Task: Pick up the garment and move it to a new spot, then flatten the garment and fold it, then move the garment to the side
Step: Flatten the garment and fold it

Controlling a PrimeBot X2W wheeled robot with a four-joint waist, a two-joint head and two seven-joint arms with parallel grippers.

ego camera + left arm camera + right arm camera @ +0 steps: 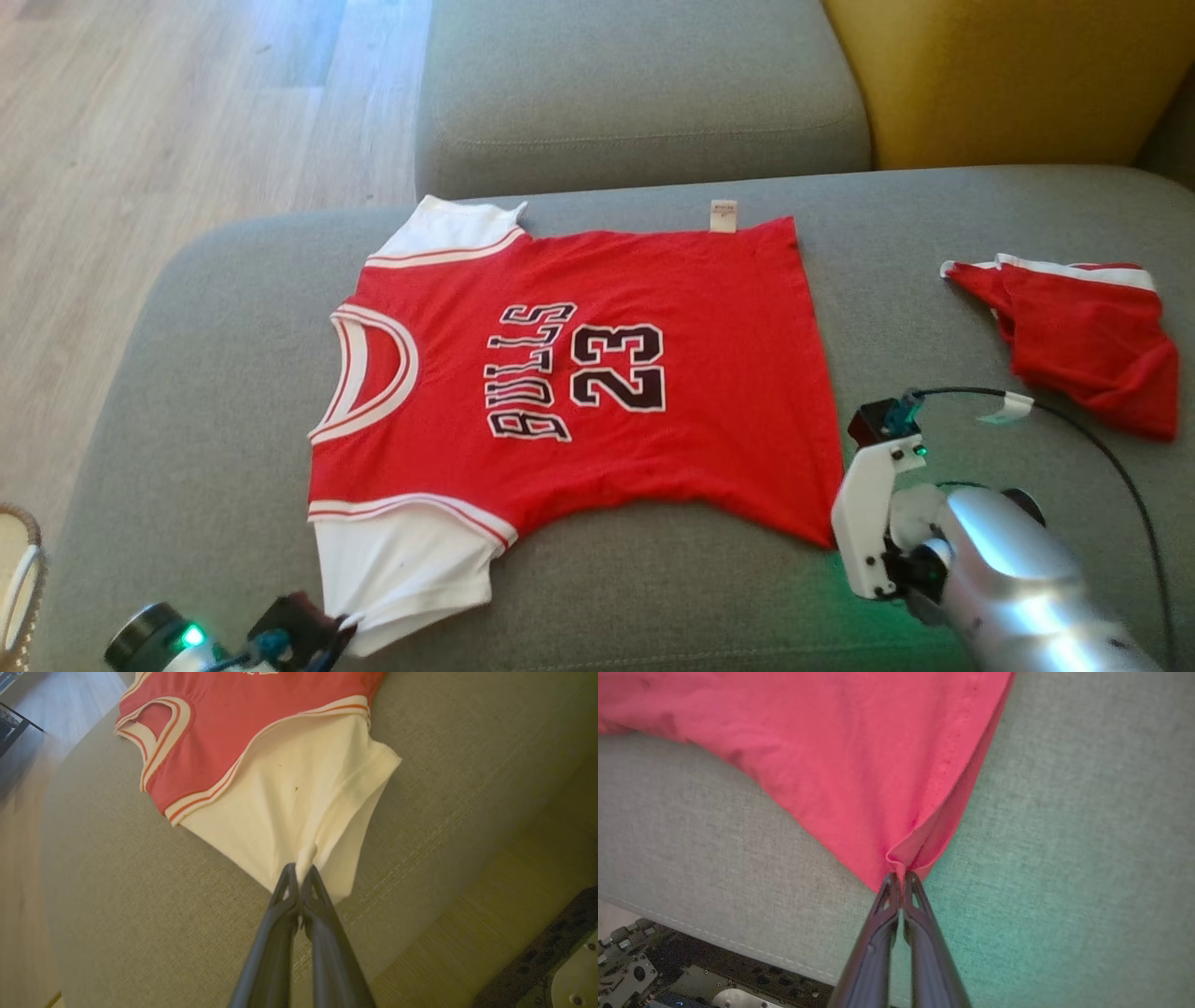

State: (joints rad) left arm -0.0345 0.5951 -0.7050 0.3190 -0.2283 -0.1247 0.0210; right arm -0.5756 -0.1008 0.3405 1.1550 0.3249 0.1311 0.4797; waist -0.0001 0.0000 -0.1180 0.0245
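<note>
This looks like a home, most likely a living room. Everything rests on a grey upholstered sofa seat (187,373), woven fabric with a stitched seam (714,935) along its near edge. Beyond its far edge sits another grey cushion (644,84), and at the far right corner a mustard-yellow one (1008,75). Past the seat's left edge runs pale wood-plank flooring (187,112), with the rim of a wicker basket (23,569) by the near left corner (what it holds cannot be made out). Clothes lie out on the seat: a red jersey (653,308) across the middle, red shorts (1092,345) near the right edge.
</note>
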